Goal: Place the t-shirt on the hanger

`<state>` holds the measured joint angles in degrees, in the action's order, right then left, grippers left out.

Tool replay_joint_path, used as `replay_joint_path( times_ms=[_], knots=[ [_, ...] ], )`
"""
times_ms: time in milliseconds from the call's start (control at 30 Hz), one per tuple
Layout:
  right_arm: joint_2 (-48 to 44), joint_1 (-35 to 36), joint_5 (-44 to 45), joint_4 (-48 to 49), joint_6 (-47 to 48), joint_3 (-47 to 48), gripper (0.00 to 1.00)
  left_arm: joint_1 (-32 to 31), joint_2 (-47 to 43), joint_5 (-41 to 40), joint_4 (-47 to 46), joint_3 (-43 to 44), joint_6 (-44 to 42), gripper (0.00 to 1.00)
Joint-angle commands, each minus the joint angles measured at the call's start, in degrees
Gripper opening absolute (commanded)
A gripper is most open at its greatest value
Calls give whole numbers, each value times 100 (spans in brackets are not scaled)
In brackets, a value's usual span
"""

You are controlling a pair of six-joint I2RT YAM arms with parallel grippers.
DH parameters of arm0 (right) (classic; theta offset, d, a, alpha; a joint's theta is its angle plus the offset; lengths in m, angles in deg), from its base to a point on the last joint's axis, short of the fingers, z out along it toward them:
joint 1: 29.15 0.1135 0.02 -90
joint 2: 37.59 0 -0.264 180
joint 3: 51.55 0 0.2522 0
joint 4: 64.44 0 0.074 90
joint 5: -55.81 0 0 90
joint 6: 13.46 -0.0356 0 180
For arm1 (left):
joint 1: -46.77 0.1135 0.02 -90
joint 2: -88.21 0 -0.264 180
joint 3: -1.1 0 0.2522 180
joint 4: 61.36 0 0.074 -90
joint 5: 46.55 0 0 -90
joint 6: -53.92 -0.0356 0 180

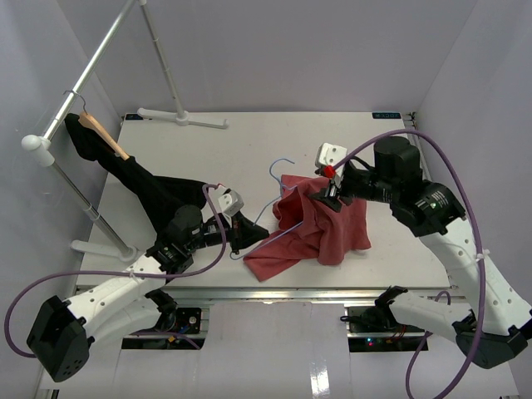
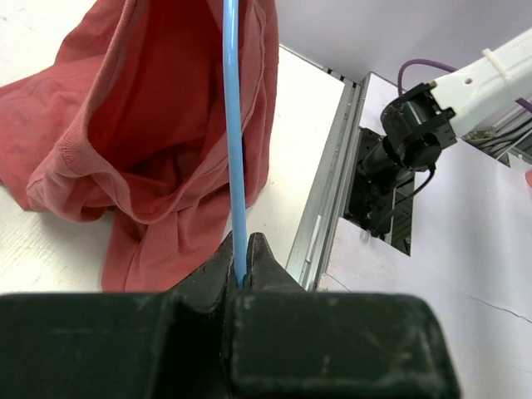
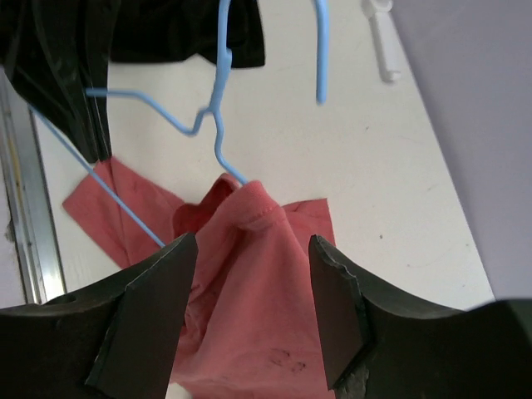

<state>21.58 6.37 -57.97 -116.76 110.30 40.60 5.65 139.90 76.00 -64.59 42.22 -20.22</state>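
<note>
The salmon-red t-shirt (image 1: 328, 229) hangs bunched over one end of the light-blue wire hanger (image 1: 274, 172), its lower part lying on the white table. My left gripper (image 1: 239, 241) is shut on the hanger's thin wire (image 2: 233, 125), which runs up past the shirt (image 2: 158, 125). My right gripper (image 1: 322, 198) hovers over the top of the shirt, jaws wide apart and empty. In the right wrist view the hanger (image 3: 223, 50) enters the shirt's collar and the cloth (image 3: 249, 283) shows between the open fingers (image 3: 150, 307).
A black garment (image 1: 158, 191) on a tan wooden hanger (image 1: 104, 133) hangs from the white rack rail (image 1: 91, 58) at the left. The rack's foot (image 1: 183, 116) lies at the table's back. The table's metal front edge (image 2: 328, 208) is close to the shirt.
</note>
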Motion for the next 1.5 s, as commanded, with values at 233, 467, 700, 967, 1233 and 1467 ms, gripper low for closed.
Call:
replay_joint_path(
  times_ms=[233,467,700,967,1233,1467],
  knots=[
    [773,-474,-1325,-1139,1116,797,59,-62,-685,237,-489,-155,90,0],
    [1224,-469,-2267,-1444,1213,1230,43,-62,-561,304,-622,-67,40,0],
    [1179,-432,-2297,-1269,852,855,34,-71,-306,422,-738,151,58,0],
    [1014,-420,-2198,-888,361,472,24,-65,-132,582,-824,412,114,0],
    [1049,-404,-2351,-604,41,142,20,-62,11,632,-774,569,33,0],
    [981,-328,-2541,-301,-229,-171,26,-62,226,639,-812,752,-39,0]
  ],
)
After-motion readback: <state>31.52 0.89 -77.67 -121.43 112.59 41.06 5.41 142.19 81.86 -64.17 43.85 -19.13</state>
